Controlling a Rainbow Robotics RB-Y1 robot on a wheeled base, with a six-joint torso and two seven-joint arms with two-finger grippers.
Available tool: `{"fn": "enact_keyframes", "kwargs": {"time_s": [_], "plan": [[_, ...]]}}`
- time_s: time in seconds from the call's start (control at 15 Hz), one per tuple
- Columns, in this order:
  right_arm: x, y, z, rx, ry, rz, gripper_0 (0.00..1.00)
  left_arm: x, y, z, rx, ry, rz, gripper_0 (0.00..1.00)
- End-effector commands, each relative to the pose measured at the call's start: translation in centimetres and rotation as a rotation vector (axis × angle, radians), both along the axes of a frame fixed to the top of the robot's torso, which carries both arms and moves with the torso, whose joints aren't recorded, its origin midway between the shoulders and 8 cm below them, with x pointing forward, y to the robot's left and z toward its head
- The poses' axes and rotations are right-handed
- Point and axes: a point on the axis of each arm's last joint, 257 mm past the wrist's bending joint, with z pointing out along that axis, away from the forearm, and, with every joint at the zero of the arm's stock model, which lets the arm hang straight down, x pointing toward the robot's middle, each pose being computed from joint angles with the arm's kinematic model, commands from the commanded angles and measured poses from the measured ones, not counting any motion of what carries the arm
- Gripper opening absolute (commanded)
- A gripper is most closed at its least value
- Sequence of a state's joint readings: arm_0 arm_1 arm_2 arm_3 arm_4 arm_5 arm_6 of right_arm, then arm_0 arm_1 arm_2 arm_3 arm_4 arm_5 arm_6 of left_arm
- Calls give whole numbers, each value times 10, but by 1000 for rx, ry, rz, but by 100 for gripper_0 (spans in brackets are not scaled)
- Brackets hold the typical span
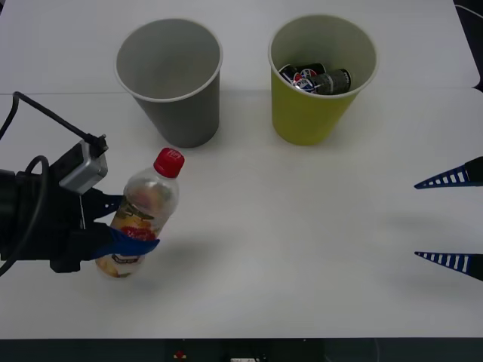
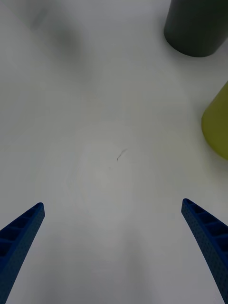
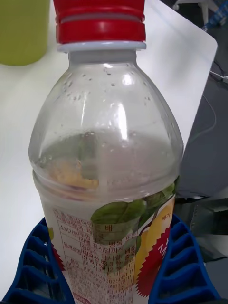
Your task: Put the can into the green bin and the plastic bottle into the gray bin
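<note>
My left gripper [image 1: 124, 240] is shut on the plastic bottle [image 1: 143, 215], a clear bottle with a red cap and fruit label, held tilted at the table's front left. In the left wrist view the blue fingers [image 3: 183, 266] clamp the bottle [image 3: 107, 156] around its label. The gray bin [image 1: 170, 79] stands upright behind the bottle with nothing visible inside. To its right stands the green bin [image 1: 321, 75] with a dark can [image 1: 332, 80] lying inside among others. My right gripper [image 1: 453, 219] hangs open at the right edge, over bare table.
The white table [image 1: 287, 249] is bare between the two grippers and in front of the bins. In the right wrist view the gray bin [image 2: 197, 26] and the green bin [image 2: 216, 123] stand beyond the open fingers. The table's front edge runs close to me.
</note>
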State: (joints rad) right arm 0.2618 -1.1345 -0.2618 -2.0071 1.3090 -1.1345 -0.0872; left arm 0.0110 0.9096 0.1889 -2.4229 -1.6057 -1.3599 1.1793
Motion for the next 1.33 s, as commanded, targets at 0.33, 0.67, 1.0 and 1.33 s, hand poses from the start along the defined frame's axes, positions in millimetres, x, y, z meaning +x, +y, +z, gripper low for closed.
{"fn": "enact_keyframes", "kwargs": {"time_s": [0.33, 0.67, 1.0, 1.33], "plan": [[0, 0, 0, 0, 0, 0, 100, 52, 26, 61, 14, -118, 160, 0], [0, 0, 0, 0, 0, 0, 100, 103, 33, 108, 70, -115, 215, 0], [0, 0, 0, 0, 0, 0, 100, 165, 29, 135, 99, -78, 259, 0], [0, 0, 0, 0, 0, 0, 100, 222, 11, 149, 123, -95, 320, 0]]}}
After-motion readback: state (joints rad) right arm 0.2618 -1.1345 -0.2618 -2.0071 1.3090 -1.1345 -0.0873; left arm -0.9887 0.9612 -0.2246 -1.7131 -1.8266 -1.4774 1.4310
